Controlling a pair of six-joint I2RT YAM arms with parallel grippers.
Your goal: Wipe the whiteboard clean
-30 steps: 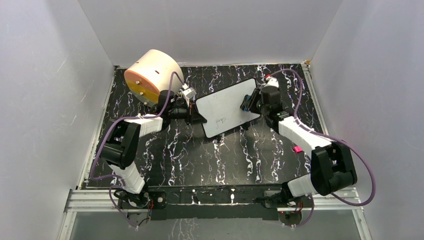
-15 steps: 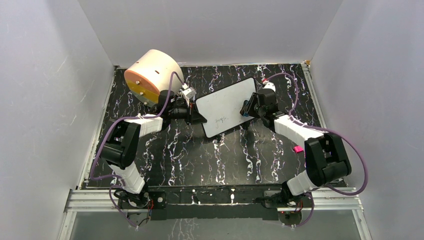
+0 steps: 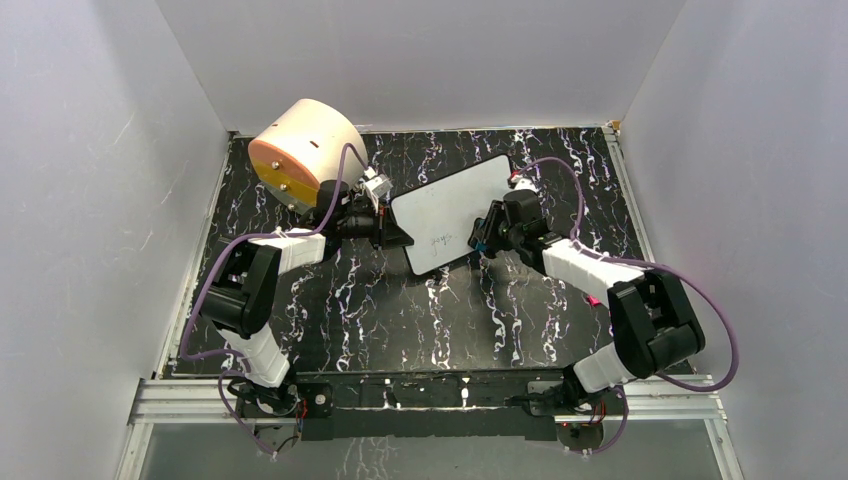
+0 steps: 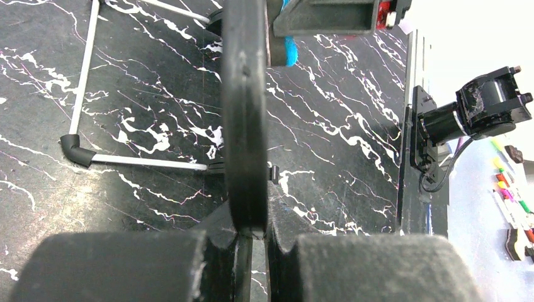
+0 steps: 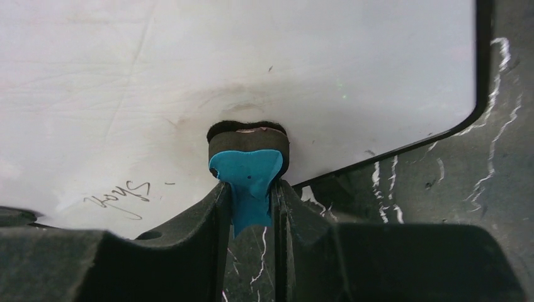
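Observation:
The whiteboard point(image 3: 452, 213) lies tilted at mid-table, white with a thin black edge and faint handwriting point(image 3: 437, 240) near its lower end. My left gripper point(image 3: 392, 232) is shut on the board's left edge; the left wrist view shows the black edge point(image 4: 245, 126) edge-on between the fingers. My right gripper point(image 3: 482, 235) is shut on a blue eraser point(image 5: 249, 182) with a black felt pad, pressed on the board's face point(image 5: 252, 56) near its lower edge. The handwriting point(image 5: 119, 195) sits left of the eraser.
A large cream cylinder with an orange face point(image 3: 303, 152) stands at the back left, beside the left arm. A small pink object point(image 3: 593, 299) lies on the black marbled table point(image 3: 420, 310) by the right arm. White walls enclose the table on three sides.
My right gripper has slid with the eraser from the board's upper right down and left toward the handwriting. The left gripper and the board have not moved.

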